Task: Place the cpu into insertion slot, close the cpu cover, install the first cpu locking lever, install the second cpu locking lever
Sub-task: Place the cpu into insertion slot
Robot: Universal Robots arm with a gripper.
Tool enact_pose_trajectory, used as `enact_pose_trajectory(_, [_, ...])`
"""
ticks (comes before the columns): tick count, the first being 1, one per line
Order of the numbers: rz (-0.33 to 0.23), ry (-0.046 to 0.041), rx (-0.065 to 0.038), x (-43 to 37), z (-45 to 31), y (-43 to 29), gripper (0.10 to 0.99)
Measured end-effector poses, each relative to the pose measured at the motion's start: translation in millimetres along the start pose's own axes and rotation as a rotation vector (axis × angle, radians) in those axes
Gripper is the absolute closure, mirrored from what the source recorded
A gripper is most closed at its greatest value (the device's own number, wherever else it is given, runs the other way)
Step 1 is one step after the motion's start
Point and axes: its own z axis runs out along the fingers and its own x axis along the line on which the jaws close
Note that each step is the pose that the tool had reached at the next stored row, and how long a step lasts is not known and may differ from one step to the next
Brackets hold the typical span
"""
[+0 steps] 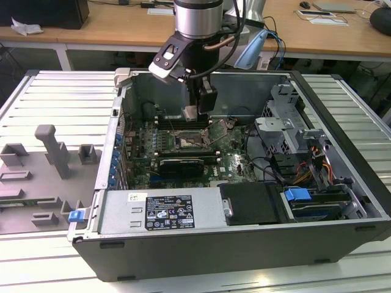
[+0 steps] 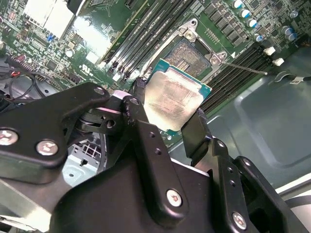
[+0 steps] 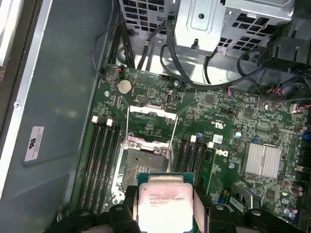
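Note:
My gripper (image 1: 194,111) hangs inside the open computer case, shut on the cpu (image 1: 191,113), a pale silvery square chip. In both wrist views the cpu (image 2: 172,99) (image 3: 165,204) sits clamped between two black fingers (image 2: 197,131) by opposite edges. It is held in the air a little above and just off to one side of the insertion slot (image 3: 141,167) (image 2: 192,53) (image 1: 194,138), whose dark square is bare. The cpu cover (image 3: 152,114) stands swung up at the slot's right side in the exterior view. Thin locking levers (image 3: 127,127) stick up beside it.
Long memory slots (image 3: 102,160) flank the socket on both sides. A black card (image 1: 181,163) lies across the board nearer the exterior camera. A drive cage (image 1: 287,122) with cables, a power supply (image 1: 165,210) and the case walls (image 1: 119,116) close in. A grey fixture (image 1: 52,149) stands outside.

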Motion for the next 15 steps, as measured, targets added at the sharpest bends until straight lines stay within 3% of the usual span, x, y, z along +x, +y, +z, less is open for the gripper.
enact_pose_trajectory(10, [0.031,-0.0025,0.0,-0.1,4.1,-0.3,0.545])
enact_pose_trajectory(15, [0.074,-0.0072,-0.001,-0.1,7.4,-0.6,0.545])
